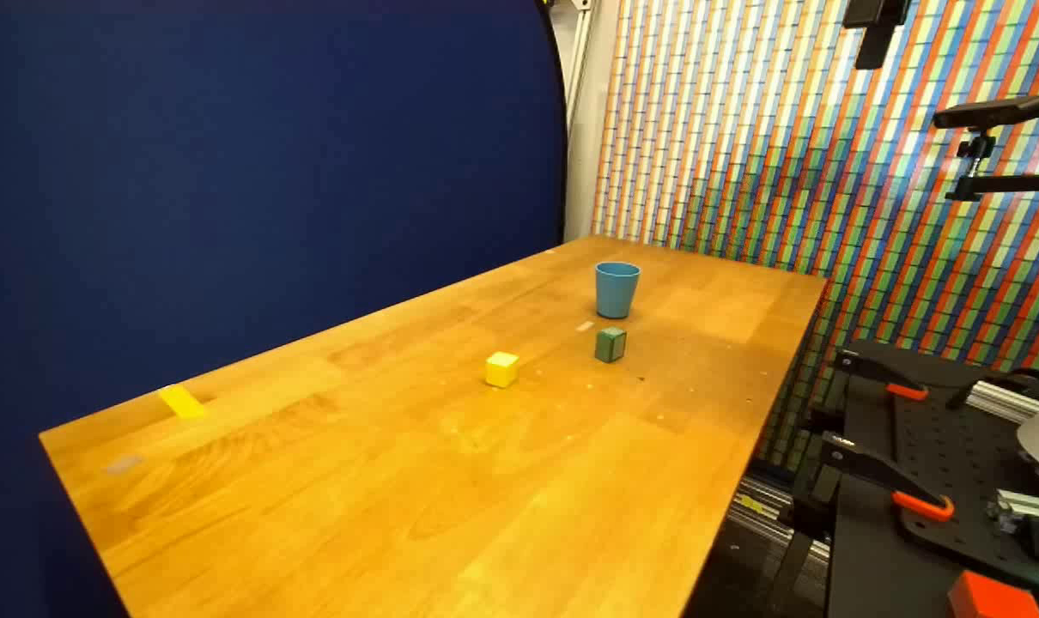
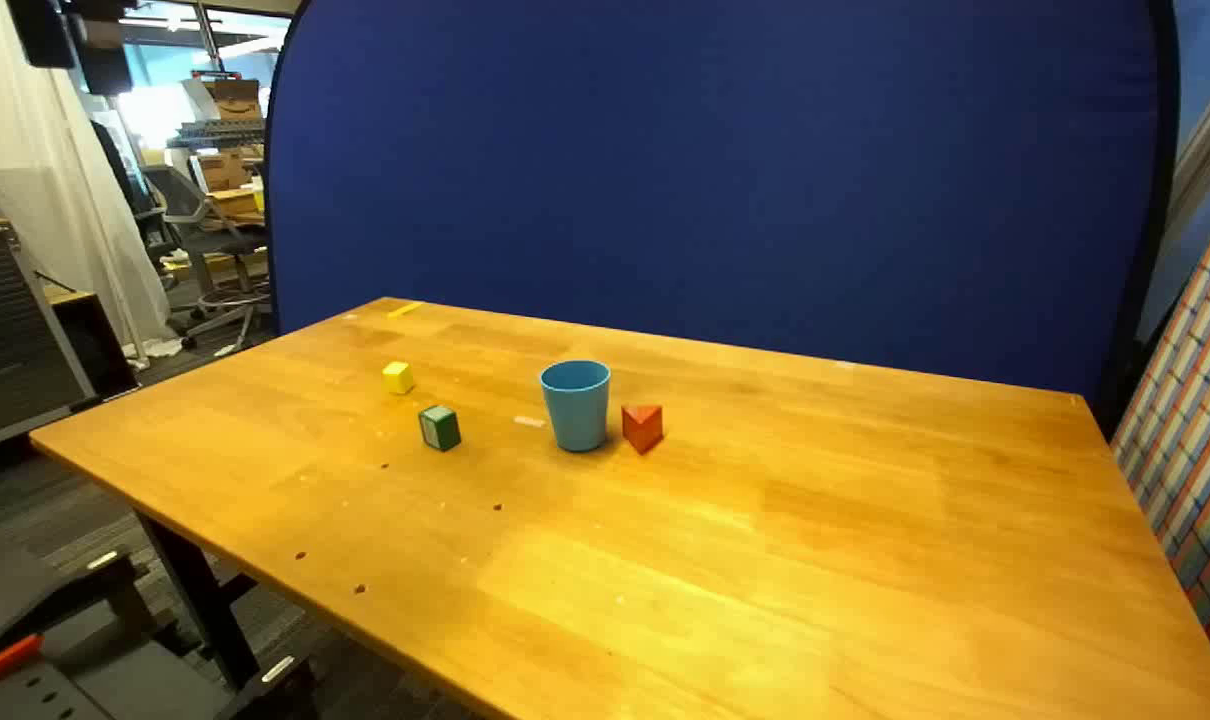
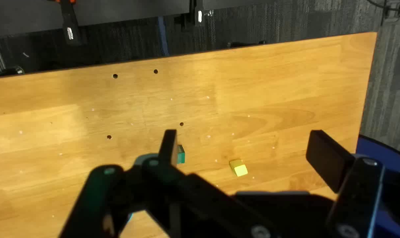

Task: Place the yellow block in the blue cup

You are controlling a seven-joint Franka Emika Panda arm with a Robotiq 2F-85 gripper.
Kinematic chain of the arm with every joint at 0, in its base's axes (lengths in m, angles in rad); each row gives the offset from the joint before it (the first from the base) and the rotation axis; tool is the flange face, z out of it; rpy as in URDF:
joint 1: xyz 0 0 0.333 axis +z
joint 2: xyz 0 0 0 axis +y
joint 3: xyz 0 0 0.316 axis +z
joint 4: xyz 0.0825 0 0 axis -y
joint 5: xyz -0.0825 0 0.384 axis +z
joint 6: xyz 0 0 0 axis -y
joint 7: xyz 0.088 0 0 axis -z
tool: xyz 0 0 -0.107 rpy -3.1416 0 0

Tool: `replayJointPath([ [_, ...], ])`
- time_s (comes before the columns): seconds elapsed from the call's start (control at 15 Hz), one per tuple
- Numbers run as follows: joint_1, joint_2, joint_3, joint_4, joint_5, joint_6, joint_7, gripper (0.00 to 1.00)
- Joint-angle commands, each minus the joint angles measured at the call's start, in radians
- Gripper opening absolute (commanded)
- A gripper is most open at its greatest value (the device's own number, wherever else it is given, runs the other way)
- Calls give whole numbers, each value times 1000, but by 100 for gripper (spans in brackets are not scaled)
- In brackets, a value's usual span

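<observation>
The yellow block [image 1: 501,369] sits on the wooden table; it also shows in an exterior view [image 2: 398,377] and in the wrist view [image 3: 238,168]. The blue cup [image 1: 616,290] stands upright on the table, also seen in an exterior view [image 2: 577,405]. In the wrist view it is almost wholly hidden behind the gripper; only a thin blue edge [image 3: 130,217] shows. My gripper [image 3: 246,145] is wide open and empty, high above the table. In the wrist view the yellow block appears between its fingers, well below them. Part of the gripper shows at the top of an exterior view [image 1: 873,39].
A green block [image 2: 439,427] sits between the yellow block and the cup, partly behind a finger in the wrist view [image 3: 181,154]. A red triangular block [image 2: 642,428] stands close beside the cup. Yellow tape [image 1: 182,401] marks the table's far edge. Black clamps [image 1: 880,472] sit beyond the table.
</observation>
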Motion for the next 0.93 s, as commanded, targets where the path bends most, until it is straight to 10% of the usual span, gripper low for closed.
replayJointPath([
  [0.0, -13, 1, 9, 3, 7, -4, -8, 100],
  [0.27, -18, 35, 9, 27, -1, -11, -2, 100],
  [0.87, 29, 576, 64, 283, 45, 139, 1, 100],
])
